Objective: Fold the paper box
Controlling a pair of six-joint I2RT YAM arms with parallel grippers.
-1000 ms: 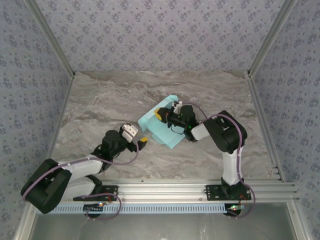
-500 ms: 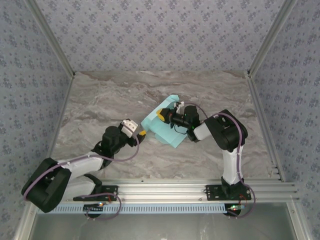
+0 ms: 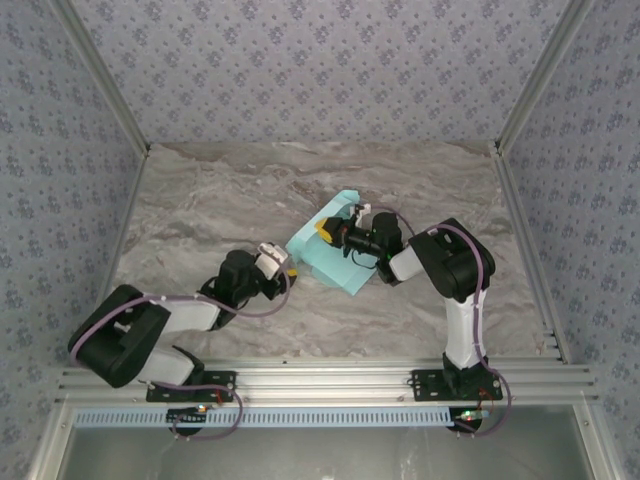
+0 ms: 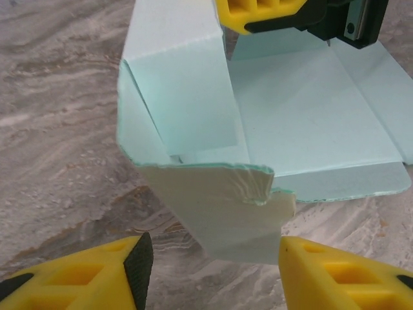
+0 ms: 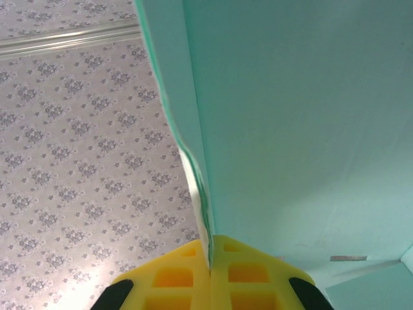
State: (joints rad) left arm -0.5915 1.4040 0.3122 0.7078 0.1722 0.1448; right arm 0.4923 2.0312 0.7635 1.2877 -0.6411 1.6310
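Note:
The aqua paper box (image 3: 325, 255) lies partly folded at mid-table, one wall raised. In the left wrist view the paper box (image 4: 290, 123) has a standing wall, with a crumpled pale flap (image 4: 226, 206) hanging toward me. My left gripper (image 4: 213, 271) is open just short of that flap, which reaches into the gap between its yellow fingers (image 4: 335, 274) without clearly touching either. My right gripper (image 3: 328, 231) is shut on the box's raised wall; in its wrist view my right gripper (image 5: 210, 261) pinches the card edge (image 5: 193, 168) between closed fingers.
The marble tabletop (image 3: 220, 200) spreads around the box. Patterned walls (image 3: 320, 60) enclose the back and sides. An aluminium rail (image 3: 330, 375) runs along the near edge, with another rail (image 3: 525, 250) down the right side.
My left arm has moved slightly lower and its gripper now points at the box's near flap. The right gripper and box shifted slightly right.

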